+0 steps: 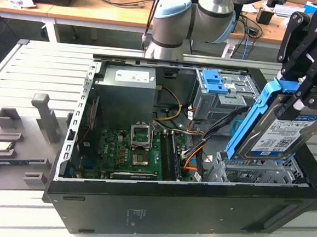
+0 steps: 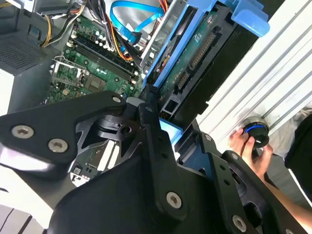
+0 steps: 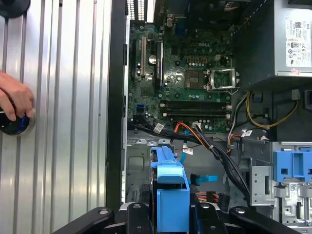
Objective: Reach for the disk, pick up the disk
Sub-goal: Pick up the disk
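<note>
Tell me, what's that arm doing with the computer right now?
Gripper shut on the disk. Disk tilted, lifted above the open computer case, lower end near the drive cage. Person's hand on a knob beside the case.

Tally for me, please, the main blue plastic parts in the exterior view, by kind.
Blue rails on the held disk: 1
Blue latch on the drive cage: 1
Total: 2

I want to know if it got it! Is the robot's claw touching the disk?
Touching. In the exterior view the gripper is clamped on the top of the disk, which hangs tilted above the case.
</note>
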Tool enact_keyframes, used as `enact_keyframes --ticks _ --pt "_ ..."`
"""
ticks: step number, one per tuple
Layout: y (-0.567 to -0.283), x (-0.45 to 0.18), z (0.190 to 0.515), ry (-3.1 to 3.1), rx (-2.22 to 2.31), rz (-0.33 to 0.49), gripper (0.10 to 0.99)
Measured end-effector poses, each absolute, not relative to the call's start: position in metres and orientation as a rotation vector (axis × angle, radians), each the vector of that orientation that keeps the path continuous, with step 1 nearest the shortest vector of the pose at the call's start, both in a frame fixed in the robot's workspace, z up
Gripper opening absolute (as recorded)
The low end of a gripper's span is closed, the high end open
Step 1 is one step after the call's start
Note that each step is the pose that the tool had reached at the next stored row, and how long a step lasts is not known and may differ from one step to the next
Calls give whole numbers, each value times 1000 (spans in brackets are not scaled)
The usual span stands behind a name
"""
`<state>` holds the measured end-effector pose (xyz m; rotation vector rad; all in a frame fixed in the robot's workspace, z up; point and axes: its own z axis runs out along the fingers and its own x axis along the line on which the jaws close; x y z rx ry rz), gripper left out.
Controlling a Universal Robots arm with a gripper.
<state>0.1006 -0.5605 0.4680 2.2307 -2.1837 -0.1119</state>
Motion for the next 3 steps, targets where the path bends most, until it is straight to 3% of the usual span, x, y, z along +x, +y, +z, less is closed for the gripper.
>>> enact_keyframes --ticks 3 --pt "-561 101 468 -2184 2231 -112 369"
